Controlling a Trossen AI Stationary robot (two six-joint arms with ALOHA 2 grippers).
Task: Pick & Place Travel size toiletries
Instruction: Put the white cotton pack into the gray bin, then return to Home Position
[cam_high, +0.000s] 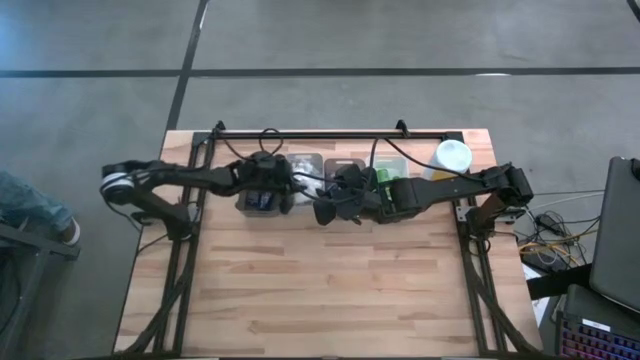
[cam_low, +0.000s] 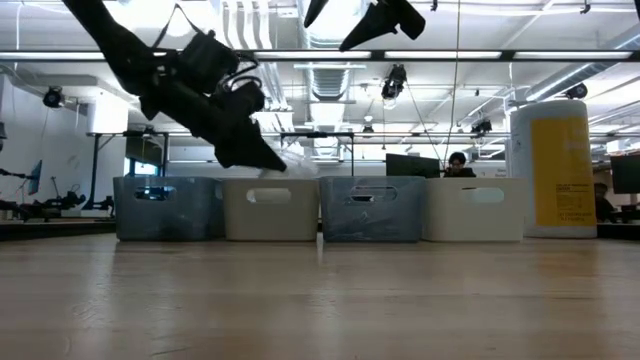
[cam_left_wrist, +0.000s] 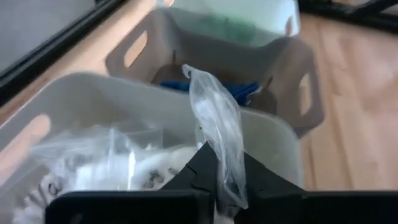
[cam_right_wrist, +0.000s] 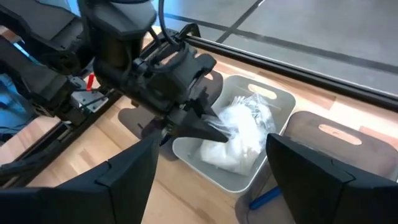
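My left gripper (cam_left_wrist: 221, 165) is shut on a white fluffy clear-wrapped packet (cam_right_wrist: 239, 134) right above the white bin (cam_right_wrist: 273, 99), which holds more such packets (cam_left_wrist: 112, 165). The grey bin beside it holds blue-handled razors (cam_left_wrist: 249, 90), and the bin after that holds green bottles (cam_left_wrist: 227, 28). My right gripper (cam_right_wrist: 212, 149) hovers open, high above the row of bins and close beside the left gripper (cam_high: 295, 187). In the low view it shows at the top (cam_low: 365, 20). No black tubes show. My left gripper pinches the packet by its clear plastic wrap (cam_left_wrist: 217, 124) between the two fingers. A crumpled tail of wrap sticks out past the fingertips (cam_right_wrist: 208, 130). The fingers slant down from the table's left. The packet hangs over the white bin; whether it rests on the packets below, I cannot tell.
Four bins stand in a row near the table's far edge: grey (cam_low: 165, 207), white (cam_low: 270, 208), grey (cam_low: 372, 208), white (cam_low: 475, 208). A tall white canister with a yellow label (cam_low: 560, 165) stands to their right. Bare wood (cam_high: 330, 290) lies toward the near edge.
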